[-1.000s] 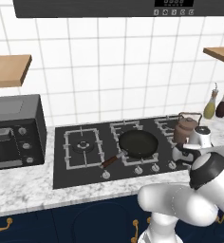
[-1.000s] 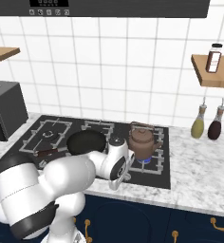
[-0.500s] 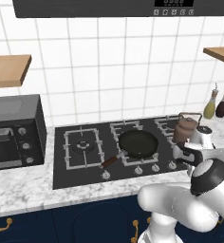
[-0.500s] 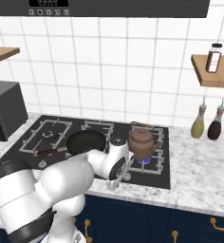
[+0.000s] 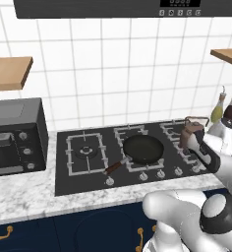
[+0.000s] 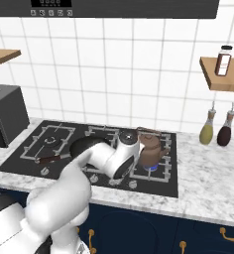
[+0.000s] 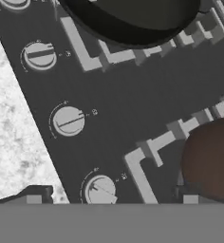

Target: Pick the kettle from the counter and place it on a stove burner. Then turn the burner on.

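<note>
Pincer (image 7: 109, 199) hovers just over the cooktop's (image 7: 133, 104) front-edge knobs (image 7: 69, 121), fingers apart, clearly shifted from before; kettle (image 6: 149, 151) sits on the right burner (image 6: 151, 168), flame lit.

White arm folded forward and low, pincer (image 7: 109, 199) tips wide apart, nothing between.

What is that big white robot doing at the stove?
The white robot arm is working at the black cooktop. The small brown-copper kettle already sits on the right-hand burner grate, and a little blue flame shows under it, so that burner looks lit. The arm's pincer hangs low over the row of silver knobs at the front edge, touching nothing. A round black frying pan rests on the middle burner, and two slim bottles stand on the speckled marble counter.
</note>
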Robot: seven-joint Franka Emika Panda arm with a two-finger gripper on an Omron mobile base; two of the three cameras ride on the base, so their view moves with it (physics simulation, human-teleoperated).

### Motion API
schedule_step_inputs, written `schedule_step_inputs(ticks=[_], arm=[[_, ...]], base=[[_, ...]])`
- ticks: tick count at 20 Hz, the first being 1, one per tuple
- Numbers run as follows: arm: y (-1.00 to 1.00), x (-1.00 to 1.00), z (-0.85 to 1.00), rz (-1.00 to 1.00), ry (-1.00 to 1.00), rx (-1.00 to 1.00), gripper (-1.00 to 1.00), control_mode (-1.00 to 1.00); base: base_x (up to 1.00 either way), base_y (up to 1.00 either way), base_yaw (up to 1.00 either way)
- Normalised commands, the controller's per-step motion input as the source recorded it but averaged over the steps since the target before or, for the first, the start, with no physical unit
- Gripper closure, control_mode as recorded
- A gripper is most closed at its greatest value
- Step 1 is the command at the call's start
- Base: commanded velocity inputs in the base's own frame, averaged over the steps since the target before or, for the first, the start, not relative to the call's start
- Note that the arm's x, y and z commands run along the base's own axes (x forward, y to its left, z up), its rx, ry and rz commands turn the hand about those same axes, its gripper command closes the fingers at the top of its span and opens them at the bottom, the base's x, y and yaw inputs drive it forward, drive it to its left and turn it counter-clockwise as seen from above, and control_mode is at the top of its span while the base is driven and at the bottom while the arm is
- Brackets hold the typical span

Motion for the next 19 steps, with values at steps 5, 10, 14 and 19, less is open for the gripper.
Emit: schedule_step_inputs(ticks=[5,10,14,19], arm=[[0.01,-0.81,1.0,0.0,-0.48,-0.01,-1.0,-1.0],[-0.03,-1.0,0.78,0.0,-0.83,-0.01,-1.0,-1.0],[-0.36,-1.0,0.62,-0.03,-0.8,0.03,-1.0,-1.0],[0.03,0.01,0.01,0.0,0.0,-0.01,-1.0,-1.0]], base=[[0.0,0.0,0.0],[0.0,0.0,0.0],[0.0,0.0,0.0],[0.0,0.0,0.0]])
